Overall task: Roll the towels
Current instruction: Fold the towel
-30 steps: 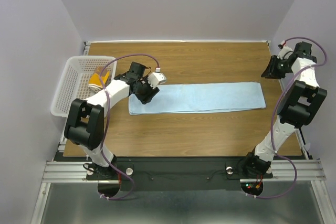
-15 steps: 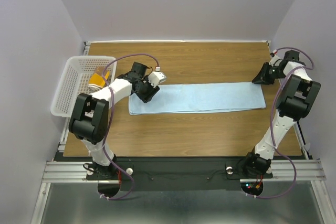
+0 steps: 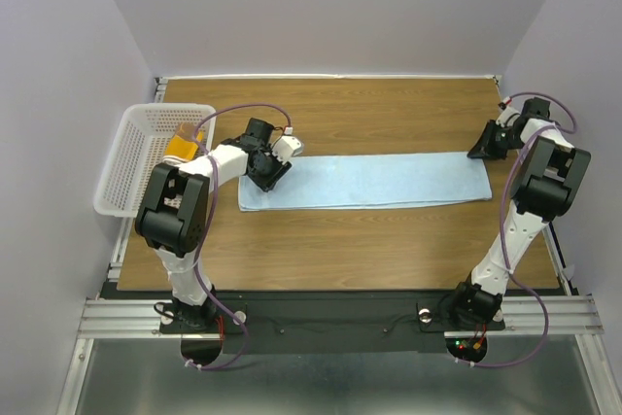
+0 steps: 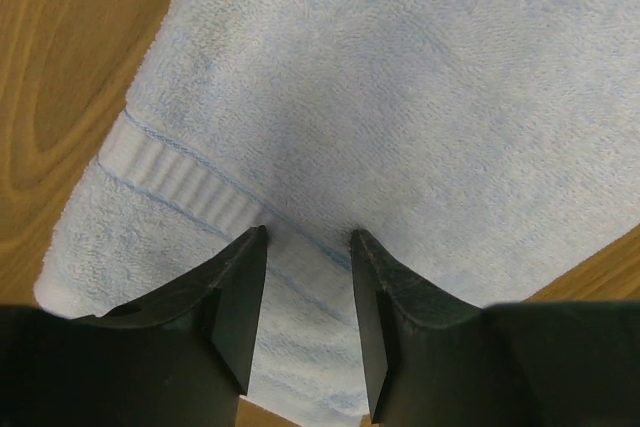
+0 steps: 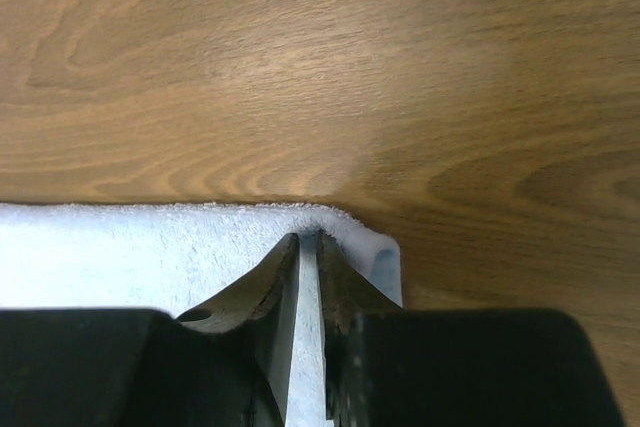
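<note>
Left jaws stand half apart, tips planted beside the woven band [image 4: 170, 182] at the left end of the light blue towel [image 3: 389, 180]; right jaws are narrowed to a slit on its far right corner, apparently nipping the cloth. Rolling of this towel has not begun: it lies flat and full length across the bench [image 3: 369, 240], plush and smooth. Farther left, the mustard-yellow towel [image 3: 180, 148] sits bundled in the white basket [image 3: 121, 177], seemingly already rolled.
</note>
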Tool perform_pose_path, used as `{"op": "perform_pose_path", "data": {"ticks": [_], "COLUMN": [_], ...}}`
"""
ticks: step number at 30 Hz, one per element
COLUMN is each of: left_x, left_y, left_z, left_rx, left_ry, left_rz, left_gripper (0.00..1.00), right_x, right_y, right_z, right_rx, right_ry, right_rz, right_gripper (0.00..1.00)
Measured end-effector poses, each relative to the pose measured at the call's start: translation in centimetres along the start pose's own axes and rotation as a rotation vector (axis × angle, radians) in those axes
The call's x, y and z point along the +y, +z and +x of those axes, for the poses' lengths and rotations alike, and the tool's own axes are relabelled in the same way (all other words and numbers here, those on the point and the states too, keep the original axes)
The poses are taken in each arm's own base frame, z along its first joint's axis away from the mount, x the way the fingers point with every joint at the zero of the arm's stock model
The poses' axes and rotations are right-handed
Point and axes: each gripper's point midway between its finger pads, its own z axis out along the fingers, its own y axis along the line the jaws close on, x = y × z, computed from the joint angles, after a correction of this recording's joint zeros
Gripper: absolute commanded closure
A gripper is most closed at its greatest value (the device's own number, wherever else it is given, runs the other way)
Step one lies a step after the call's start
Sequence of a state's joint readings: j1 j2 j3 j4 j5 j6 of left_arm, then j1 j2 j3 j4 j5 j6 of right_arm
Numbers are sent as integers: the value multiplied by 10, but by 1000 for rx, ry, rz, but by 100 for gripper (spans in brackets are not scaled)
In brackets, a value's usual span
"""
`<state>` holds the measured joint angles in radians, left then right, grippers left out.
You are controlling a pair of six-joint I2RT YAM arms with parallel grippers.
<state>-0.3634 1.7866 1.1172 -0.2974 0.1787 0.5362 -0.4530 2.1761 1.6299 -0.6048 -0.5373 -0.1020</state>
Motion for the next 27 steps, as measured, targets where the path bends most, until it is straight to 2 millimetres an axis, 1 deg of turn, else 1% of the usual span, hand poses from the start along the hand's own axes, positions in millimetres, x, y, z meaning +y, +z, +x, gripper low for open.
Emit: {"op": "perform_pose_path", "data": {"ticks": [3, 7, 11, 14, 18, 22, 27], "left_x": [3, 3, 4, 4, 4, 4, 5], "left_y": [0, 0, 0, 0, 0, 0, 1], "left_z": [0, 0, 1, 1, 1, 1, 0], "left_rx": [0, 1, 1, 1, 1, 2, 2], "left_ry": [-8, -10, -11, -11, -11, -12, -12], "left_rz": [-8, -9, -10, -10, -10, -10, -12], "left_gripper": [53, 53, 53, 53, 54, 54, 54], "right_x": [0, 0, 5, 7, 4, 1, -20], "right_y": [-2, -15, -33, -39, -37, -34, -15], "right_z": [-3, -13, -25, -29, -27, -24, -8], "right_rx": [-9, -41, -85, -97, -89, -75, -15], "right_ry": [-12, -50, -97, -120, -134, -135, -132], "right_rz": [9, 39, 57, 63, 67, 71, 119], "right_gripper": [78, 74, 74, 75, 76, 79, 82]}}
